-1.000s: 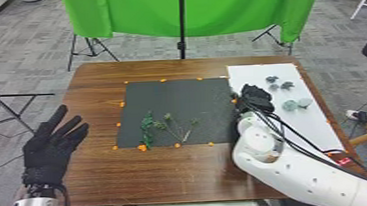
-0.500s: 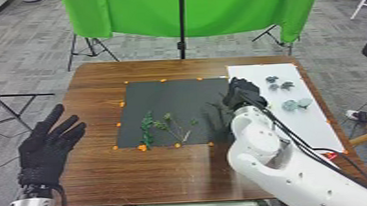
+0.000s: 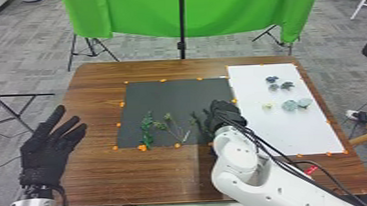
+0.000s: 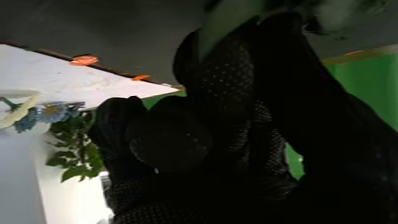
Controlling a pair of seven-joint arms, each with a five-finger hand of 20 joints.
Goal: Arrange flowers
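Swung toward 7 o'clock since last frame: right hand (image 3: 224, 113) | leafy sprig (image 4: 229, 22) looks pinched in it, black mat's (image 3: 173, 94) 4 o'clock side | loose stems (image 3: 175, 130) nearby toward 9, so a low sweep could totally snag them | left hand (image 3: 47, 149), mat's 8 o'clock, fingers spread

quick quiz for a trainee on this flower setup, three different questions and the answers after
1. True or false: the left hand is open, with its fingers spread.

2. Multiple choice: where does the leafy sprig farthest to the robot's left lie?
A) on the white sheet
B) on the dark mat
C) on the bare wood

3. Fill in the blank: in the head view, the right hand is near the dark mat's ____ edge.

Key: 1 true; 2 B; 3 right
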